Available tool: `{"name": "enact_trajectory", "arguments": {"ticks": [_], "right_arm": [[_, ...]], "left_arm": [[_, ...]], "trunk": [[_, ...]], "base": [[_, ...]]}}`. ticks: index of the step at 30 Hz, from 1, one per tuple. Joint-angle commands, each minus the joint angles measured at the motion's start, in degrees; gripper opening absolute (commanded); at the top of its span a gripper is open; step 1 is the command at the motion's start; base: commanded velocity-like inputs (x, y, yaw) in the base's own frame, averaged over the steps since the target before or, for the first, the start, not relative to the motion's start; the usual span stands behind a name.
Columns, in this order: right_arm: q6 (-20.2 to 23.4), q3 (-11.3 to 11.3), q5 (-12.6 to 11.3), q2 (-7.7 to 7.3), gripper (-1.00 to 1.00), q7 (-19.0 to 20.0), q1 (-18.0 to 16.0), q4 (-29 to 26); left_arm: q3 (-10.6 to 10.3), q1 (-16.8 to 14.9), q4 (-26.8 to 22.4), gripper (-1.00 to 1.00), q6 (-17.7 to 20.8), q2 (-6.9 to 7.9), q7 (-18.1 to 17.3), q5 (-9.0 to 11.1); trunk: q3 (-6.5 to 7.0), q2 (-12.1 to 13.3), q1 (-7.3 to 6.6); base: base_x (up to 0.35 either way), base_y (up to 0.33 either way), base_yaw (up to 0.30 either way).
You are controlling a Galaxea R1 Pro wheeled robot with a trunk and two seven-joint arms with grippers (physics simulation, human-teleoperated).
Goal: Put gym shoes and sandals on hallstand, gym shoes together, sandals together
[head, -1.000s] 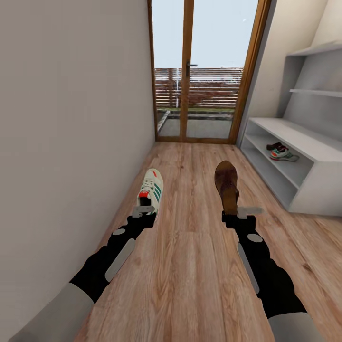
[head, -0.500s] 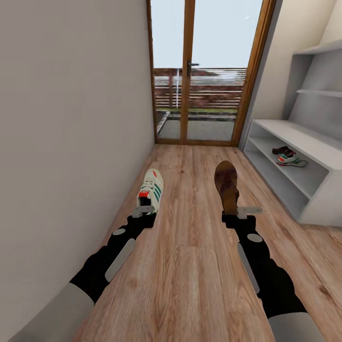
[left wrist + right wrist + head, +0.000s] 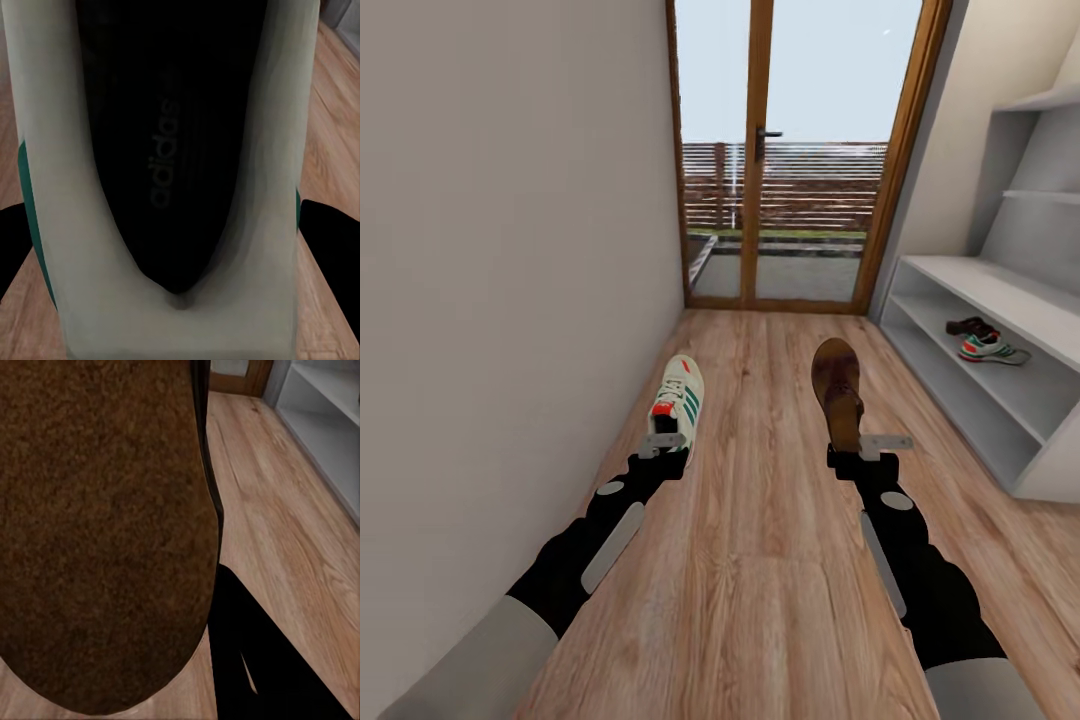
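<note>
Head view, grippers: the left gripper [image 3: 663,446] was clamped on a gym shoe [image 3: 678,396] by its heel; the right gripper [image 3: 863,449] gripped a sandal [image 3: 837,390] the same way.
Heading: both pointed toes-forward, long axes running down the corridor toward the glass door [image 3: 797,150], above the floor [image 3: 760,560].
Hallstand [image 3: 1000,290]: ahead on the right, another sneaker [image 3: 994,349] and dark sandal [image 3: 970,326] on its shelf.
Advice: best turn toward the rack, keep both level, set each beside its mate.
</note>
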Motion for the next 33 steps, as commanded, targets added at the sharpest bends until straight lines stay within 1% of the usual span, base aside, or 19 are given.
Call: {"name": "enact_trajectory", "arguments": {"ticks": [1, 14, 16, 20, 26, 28, 33], "right_arm": [[0.4, 0.2, 0.0, -0.06, -1.0, -0.5, 0.0, -0.1], [0.4, 0.3, 0.1, -0.06, -1.0, -0.6, 0.0, -0.1], [0.4, 0.3, 0.1, -0.06, -1.0, -0.6, 0.0, -0.1], [0.4, 0.3, 0.1, -0.06, -1.0, -0.6, 0.0, -0.1], [0.4, 0.3, 0.1, -0.06, -1.0, -0.6, 0.0, -0.1], [0.4, 0.3, 0.1, -0.06, -1.0, -0.6, 0.0, -0.1], [0.4, 0.3, 0.1, -0.06, -1.0, -0.6, 0.0, -0.1]], "left_arm": [[-0.2, -0.1, -0.1, -1.0, 0.1, 0.09, 0.6, 0.5], [-0.2, -0.1, -0.1, -1.0, 0.1, 0.07, 0.6, 0.5], [-0.2, -0.1, -0.1, -1.0, 0.1, -0.1, 0.6, 0.5], [-0.2, -0.1, -0.1, -1.0, 0.1, -1.11, 0.6, 0.5], [-0.3, -0.1, -0.1, -1.0, 0.1, -1.3, 0.6, 0.5], [-0.3, -0.1, -0.1, -1.0, 0.1, -1.32, 0.6, 0.5], [-1.2, -0.1, -0.1, -1.0, 0.1, -1.33, 0.6, 0.5]], "trunk": [[-0.05, 0.0, 0.02], [-0.05, 0.0, 0.02], [-0.05, 0.0, 0.02], [-0.05, 0.0, 0.02], [-0.05, 0.0, 0.02], [-0.05, 0.0, 0.02], [-0.05, 0.0, 0.02]], "base": [[0.347, 0.0, 0.0], [0.347, 0.0, 0.0], [0.347, 0.0, -0.128], [0.347, 0.0, -0.221], [0.347, 0.0, -0.224], [0.347, 0.0, -0.084], [0.347, 0.0, -0.014]]}}
